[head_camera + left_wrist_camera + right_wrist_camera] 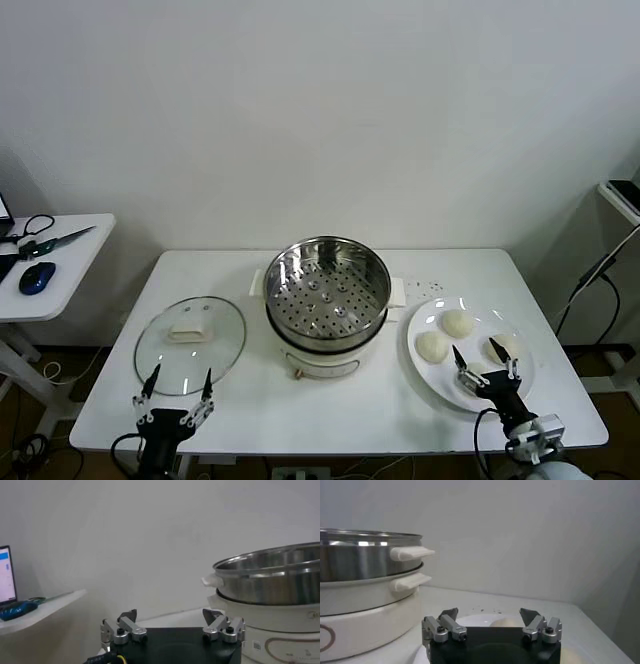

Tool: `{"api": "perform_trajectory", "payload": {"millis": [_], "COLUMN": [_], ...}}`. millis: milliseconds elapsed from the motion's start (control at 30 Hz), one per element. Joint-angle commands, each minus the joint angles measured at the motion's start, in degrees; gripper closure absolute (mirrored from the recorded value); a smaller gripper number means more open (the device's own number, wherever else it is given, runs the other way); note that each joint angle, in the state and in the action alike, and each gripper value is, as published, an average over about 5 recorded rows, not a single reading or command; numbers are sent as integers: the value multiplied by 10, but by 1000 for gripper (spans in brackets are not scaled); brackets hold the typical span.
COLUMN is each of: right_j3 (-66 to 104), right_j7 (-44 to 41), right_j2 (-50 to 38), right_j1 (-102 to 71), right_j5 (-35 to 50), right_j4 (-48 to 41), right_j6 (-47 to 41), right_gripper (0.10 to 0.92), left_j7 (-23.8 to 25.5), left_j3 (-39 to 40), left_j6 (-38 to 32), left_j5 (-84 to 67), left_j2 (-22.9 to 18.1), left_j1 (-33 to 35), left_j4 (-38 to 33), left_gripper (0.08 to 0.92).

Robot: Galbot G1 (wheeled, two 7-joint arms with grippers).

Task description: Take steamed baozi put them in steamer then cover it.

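The steamer stands uncovered at the table's centre, its perforated tray bare; it also fills one side of both wrist views. The cover, a glass lid with a cream handle, lies flat to its left. Four steamed baozi rest on a white plate to the right. My left gripper is open at the front edge of the cover. Open too, my right gripper hovers over the plate's front, with a baozi just ahead of it.
Small dark specks lie behind the plate, beside the steamer's handle. A side table at the far left carries a blue mouse and cables. A stand with a cable is at the far right.
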Motion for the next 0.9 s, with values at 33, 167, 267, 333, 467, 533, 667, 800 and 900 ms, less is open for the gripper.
{"api": "perform_trajectory", "payload": {"millis": [33, 167, 267, 333, 467, 533, 667, 800, 900], "right_j3": [0, -2, -19, -39, -98, -138, -238, -373, -503], "right_j7": [-8, -66, -158, -228, -348, -399, -466, -499, -518], "right_j2": [-6, -72, -157, -218, -316, -345, -369, -371, -370], "right_j1": [6, 52, 107, 147, 226, 273, 392, 527, 643], "right_j5": [-4, -56, -98, -122, -178, -207, -260, -287, -292], "right_j4": [0, -11, -47, -78, -135, -159, -211, -246, -268], "right_j6": [-6, -61, -79, -90, -110, -110, -98, -89, -90], "right_gripper": [203, 203, 203, 203, 203, 203, 203, 203, 203], "left_j7": [-7, -9, -12, -14, -16, -16, -17, -19, -19], "left_j3": [1, 0, 3, 5, 8, 9, 11, 8, 6], "left_j6": [14, 19, 18, 16, 12, 14, 27, 29, 31], "left_j5": [5, 6, 5, 5, 2, -4, -36, -46, -48], "left_j2": [1, 5, 9, 10, 12, 13, 18, 19, 19], "left_j1": [-4, -11, -14, -15, -17, -17, -19, -20, -19], "left_j4": [-4, -4, 1, 6, 15, 17, 19, 20, 18], "left_gripper": [177, 177, 177, 177, 177, 177, 177, 177, 177]}}
